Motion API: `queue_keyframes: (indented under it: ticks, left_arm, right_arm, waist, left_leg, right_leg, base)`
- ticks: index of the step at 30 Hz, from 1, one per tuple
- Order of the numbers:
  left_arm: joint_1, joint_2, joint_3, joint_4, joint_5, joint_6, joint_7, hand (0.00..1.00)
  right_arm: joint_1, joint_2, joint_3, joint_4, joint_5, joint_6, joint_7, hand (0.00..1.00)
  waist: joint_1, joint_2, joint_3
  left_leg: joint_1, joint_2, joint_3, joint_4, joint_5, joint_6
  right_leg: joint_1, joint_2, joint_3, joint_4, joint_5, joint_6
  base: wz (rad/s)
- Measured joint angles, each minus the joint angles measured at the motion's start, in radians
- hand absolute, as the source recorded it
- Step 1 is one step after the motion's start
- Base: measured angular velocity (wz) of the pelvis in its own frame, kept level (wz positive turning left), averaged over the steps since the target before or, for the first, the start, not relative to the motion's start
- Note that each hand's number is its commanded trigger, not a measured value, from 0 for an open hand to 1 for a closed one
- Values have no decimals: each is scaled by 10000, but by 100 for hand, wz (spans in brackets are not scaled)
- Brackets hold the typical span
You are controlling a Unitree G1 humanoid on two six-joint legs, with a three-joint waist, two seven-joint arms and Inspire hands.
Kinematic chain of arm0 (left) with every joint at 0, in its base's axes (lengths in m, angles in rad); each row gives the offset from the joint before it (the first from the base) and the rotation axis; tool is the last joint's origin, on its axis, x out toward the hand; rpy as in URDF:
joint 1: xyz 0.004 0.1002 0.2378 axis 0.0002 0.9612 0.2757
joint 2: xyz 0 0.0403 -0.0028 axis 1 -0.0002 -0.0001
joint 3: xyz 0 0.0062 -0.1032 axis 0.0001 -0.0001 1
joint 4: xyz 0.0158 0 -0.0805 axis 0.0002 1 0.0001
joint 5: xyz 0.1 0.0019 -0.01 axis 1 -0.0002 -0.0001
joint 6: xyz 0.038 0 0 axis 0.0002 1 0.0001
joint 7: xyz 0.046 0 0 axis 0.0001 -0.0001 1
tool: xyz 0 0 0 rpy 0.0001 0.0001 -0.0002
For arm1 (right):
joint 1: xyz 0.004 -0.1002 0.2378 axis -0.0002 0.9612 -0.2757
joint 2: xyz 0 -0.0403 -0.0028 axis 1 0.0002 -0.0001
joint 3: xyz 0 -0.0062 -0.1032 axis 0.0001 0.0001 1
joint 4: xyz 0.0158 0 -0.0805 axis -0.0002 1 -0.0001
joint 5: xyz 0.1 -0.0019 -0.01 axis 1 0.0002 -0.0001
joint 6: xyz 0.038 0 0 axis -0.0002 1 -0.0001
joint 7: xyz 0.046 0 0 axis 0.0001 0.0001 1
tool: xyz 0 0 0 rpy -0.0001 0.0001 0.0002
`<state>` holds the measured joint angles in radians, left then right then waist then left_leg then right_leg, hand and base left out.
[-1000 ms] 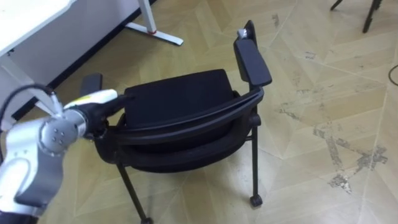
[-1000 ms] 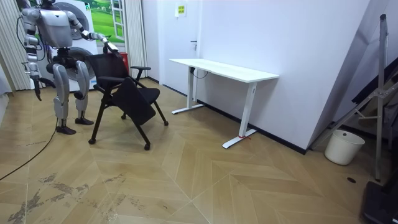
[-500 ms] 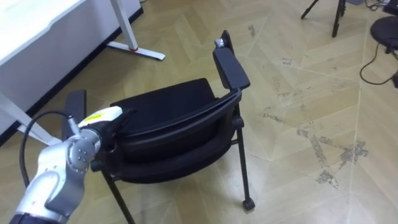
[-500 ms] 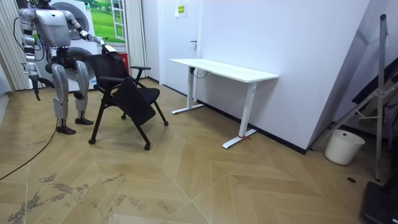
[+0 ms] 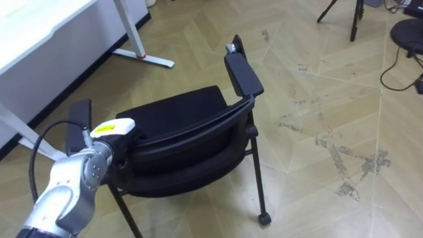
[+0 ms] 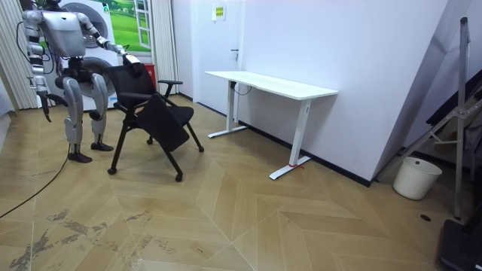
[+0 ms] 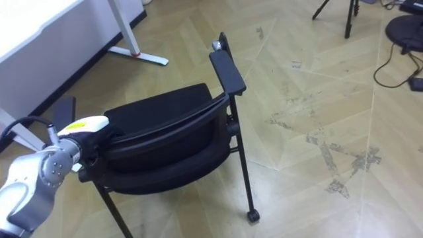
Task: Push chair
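Your left hand (image 5: 114, 127) rests at the left end of the chair (image 5: 178, 116) backrest, grip impossible to tell; right hand (image 6: 46, 114) hangs at the robot's side

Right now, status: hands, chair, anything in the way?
Left hand on chair back's top edge. Right hand hangs at side. Chair upright. Desk ahead-left, apart from chair.

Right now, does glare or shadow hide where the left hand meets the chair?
Left eye view: no glare, even light; the left hand shows pale against the black chair, but the contact is lost in black. Room view: evenly lit, no glare on the chair.
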<state>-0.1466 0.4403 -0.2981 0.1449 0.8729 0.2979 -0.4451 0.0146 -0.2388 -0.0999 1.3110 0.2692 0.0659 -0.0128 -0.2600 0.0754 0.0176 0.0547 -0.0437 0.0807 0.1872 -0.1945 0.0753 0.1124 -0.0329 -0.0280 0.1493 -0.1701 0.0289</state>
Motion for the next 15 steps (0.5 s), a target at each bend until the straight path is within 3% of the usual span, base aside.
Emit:
queue_keyframes:
  ticks: [4, 10, 12, 15]
  left_arm:
    - [7, -50, -27, -40, 50, -235, 453, 100]
    - [-12, -229, -9, -84, 52, -348, 793, 100]
    - [-16, -237, -10, -107, 52, -385, 856, 100]
    - [19, -212, -16, -112, 52, -367, 873, 100]
  right_arm:
    - [-4, -11, 0, -17, 55, 3, 51, 0]
    - [78, -4, -12, -18, 430, -5, 27, 0]
    - [60, 5, -44, -7, 930, -25, 48, 0]
    - [169, 6, -200, 13, 1763, -28, 47, 0]
  waist:
    - [7, -5, 10]
    - [-71, 79, -44]
    - [-89, 135, -82]
    - [-55, 131, -67]
  left_leg:
    - [-141, 2, 12, 25, 0, 1]
    - [-248, 18, 12, 86, -1, 0]
    - [-235, 22, 46, 55, -2, -1]
    - [-90, 43, 250, -66, -2, -2]
  right_leg:
    - [-148, 0, 10, 20, 0, -1]
    - [-259, 10, 4, 28, 0, -1]
    - [-257, 12, 46, 25, 0, -1]
    - [-252, 31, 251, 24, 0, -1]
  base:
    - [0]
    - [0]
    - [-2]
    - [-14]
